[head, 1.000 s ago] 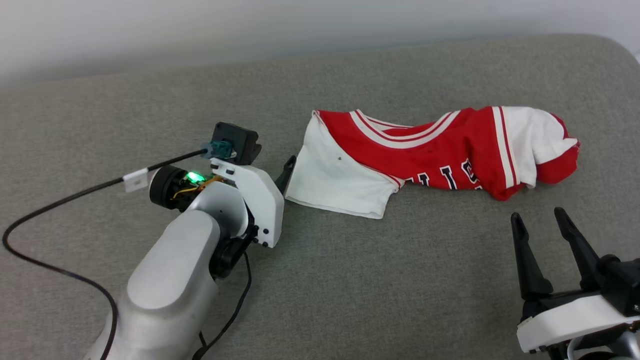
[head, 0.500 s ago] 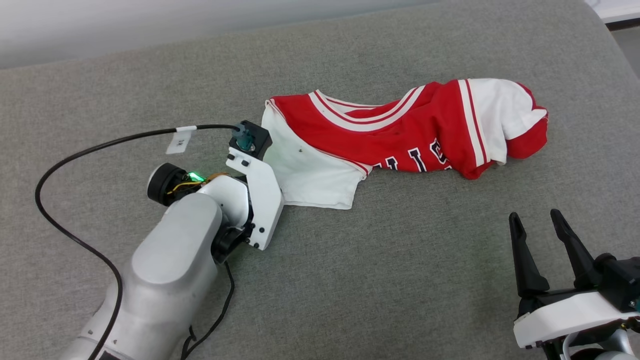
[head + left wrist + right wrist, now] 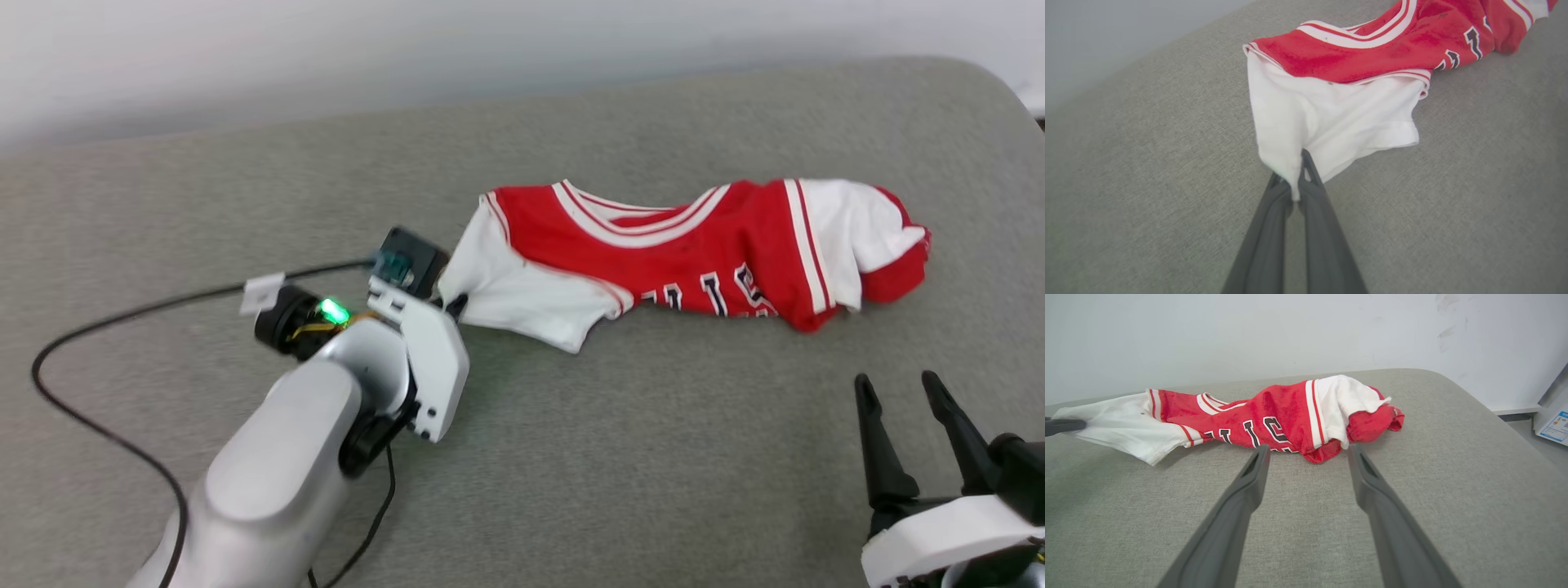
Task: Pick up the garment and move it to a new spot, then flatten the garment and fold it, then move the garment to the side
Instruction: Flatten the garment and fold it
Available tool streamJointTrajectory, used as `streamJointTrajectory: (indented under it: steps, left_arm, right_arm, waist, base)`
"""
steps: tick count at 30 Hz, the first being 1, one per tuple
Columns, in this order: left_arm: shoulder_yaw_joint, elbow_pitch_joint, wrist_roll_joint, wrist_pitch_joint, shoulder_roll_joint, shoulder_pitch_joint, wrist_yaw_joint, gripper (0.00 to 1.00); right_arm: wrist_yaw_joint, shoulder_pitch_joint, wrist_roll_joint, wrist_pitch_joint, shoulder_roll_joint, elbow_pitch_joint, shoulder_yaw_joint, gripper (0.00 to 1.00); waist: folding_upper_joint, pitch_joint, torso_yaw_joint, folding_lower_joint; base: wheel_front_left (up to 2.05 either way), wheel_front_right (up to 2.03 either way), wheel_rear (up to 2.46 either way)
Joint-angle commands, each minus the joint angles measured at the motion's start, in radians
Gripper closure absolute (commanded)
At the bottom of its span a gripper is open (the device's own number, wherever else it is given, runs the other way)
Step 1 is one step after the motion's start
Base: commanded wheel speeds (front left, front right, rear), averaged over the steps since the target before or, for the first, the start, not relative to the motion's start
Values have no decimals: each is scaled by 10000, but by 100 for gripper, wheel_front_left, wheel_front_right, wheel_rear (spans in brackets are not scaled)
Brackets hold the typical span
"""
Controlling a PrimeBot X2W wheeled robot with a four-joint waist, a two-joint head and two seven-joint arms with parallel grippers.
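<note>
Left gripper [image 3: 1295, 179] clamped shut on the hem of the white sleeve [image 3: 1327, 122]; cloth is gathered to a peak between the fingers. Jersey [image 3: 678, 261] is laid crumpled lengthwise across the grey cushion [image 3: 620, 457], collar uppermost, lettering partly folded under. Right gripper [image 3: 896, 385] is held spread wide and empty, near the jersey's right end, not touching.

right gripper [image 3: 1308, 449]: jaws apart | garment [image 3: 1278, 416]: bunched on grey cushion [image 3: 1453, 477]

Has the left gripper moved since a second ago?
Yes. The left gripper advanced toward the shirt, from beside its white sleeve to shut on that sleeve's edge.
</note>
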Motion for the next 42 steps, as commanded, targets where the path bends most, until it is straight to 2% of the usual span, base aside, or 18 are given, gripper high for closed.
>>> streamJointTrajectory:
  steps: [1,4,11,14,17,18,19,20,25,26,34,37,42]
  left_arm:
    - [77,-306,-38,-74,198,399,128,100]
    - [356,-1303,-323,-127,582,1412,526,100]
    - [1266,-3336,-1260,177,1667,5017,2146,100]
    - [1515,-3752,-1690,266,1823,6440,2736,100]
    - [1608,-3946,-1946,168,1743,7333,3073,100]
    - [1575,-3985,-2016,122,1640,7512,3107,80]
    - [1556,-4035,-2050,34,1540,7584,3116,17]
    - [1539,-4093,-2028,-95,1466,7597,3129,0]
    - [1653,-4346,-1445,-1278,1228,6852,3075,0]
    - [1730,-4430,-1037,-2062,1143,6320,3016,0]
    - [1982,-4622,-357,-4414,705,5657,2991,0]
    - [1973,-4688,-224,-4985,549,5668,3019,0]
    - [1901,-4902,-68,-5311,420,5536,3093,0]
  right_arm:
    - [-3,121,-43,69,13,-86,-71,0]
    - [-3,363,-14,218,13,-151,-245,0]
    - [-3,840,204,445,11,-248,-487,0]
    - [-3,999,273,512,11,-243,-515,0]
    - [-3,1072,308,563,12,-273,-546,0]
    - [-3,1098,306,587,12,-273,-570,0]
    - [-3,1117,315,610,12,-268,-597,0]
    - [-3,1138,319,629,12,-258,-628,0]
    - [-3,1189,344,883,12,-230,-867,0]
    - [-3,1264,246,1085,13,-179,-979,0]
    - [-3,1138,375,1599,12,51,-1027,0]
    - [-3,857,521,2236,-39,284,-967,0]
    - [-3,58,1184,4120,-567,932,-655,0]
  waist:
    - [0,-526,572,-1]
    - [0,-918,972,-1]
    - [0,-1472,1443,-1]
    - [0,-1636,1491,-1]
    - [0,-1701,1500,-1]
    - [0,-1718,1502,-1]
    - [0,-1747,1515,-1]
    - [0,-1786,1530,-1]
    - [0,-1900,1709,-1]
    - [0,-2031,1814,-1]
    - [0,-2182,1958,-1]
    - [0,-2142,2098,-1]
    - [0,-1865,2556,-1]
  base:
    - [0,0,0]
    - [0,0,0]
    - [0,0,0]
    - [0,0,0]
    - [0,0,0]
    - [0,0,0]
    - [0,0,0]
    - [0,0,0]
    - [0,0,0]
    - [0,0,0]
    - [0,0,0]
    - [0,0,0]
    - [0,0,0]
